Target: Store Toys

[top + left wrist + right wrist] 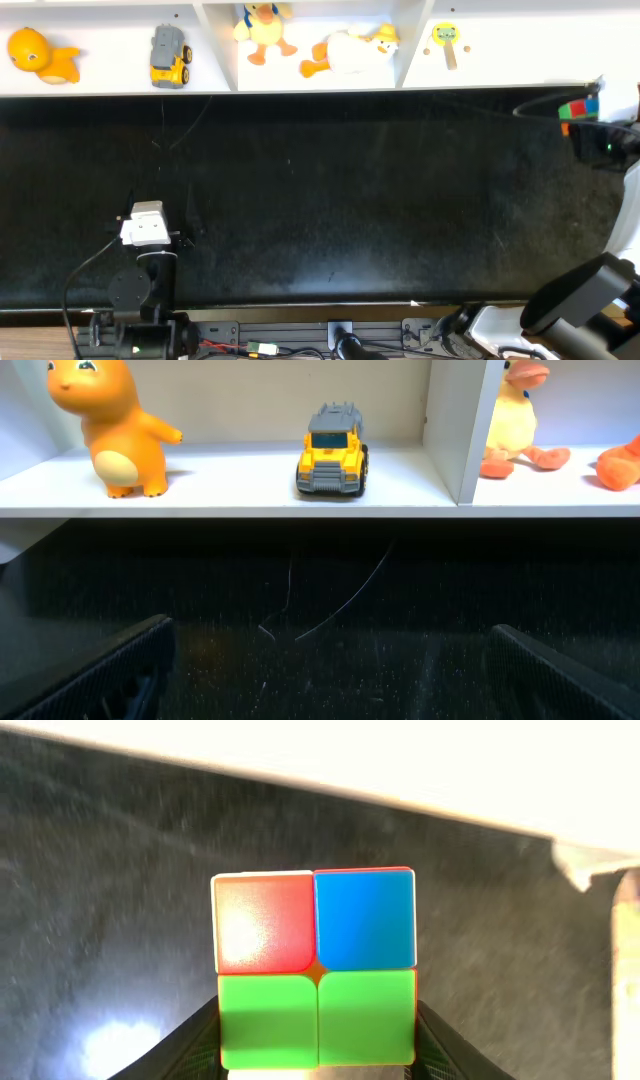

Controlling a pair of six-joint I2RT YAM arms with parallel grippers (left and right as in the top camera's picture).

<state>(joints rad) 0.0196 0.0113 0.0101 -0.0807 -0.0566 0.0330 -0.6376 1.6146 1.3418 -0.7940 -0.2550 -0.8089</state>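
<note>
right pincer [315, 1060] clamps cube [315, 965] near shelf [400, 760] edge.

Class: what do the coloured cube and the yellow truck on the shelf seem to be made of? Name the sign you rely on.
Cube: likely hard plastic, glossy; a bright glare sits on its red tile. Truck: probably moulded plastic, smooth, with crisp edges.

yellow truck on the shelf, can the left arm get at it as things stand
Probably yes: the left gripper, open and empty, faces the yellow truck, with only bare black mat between them.
</note>
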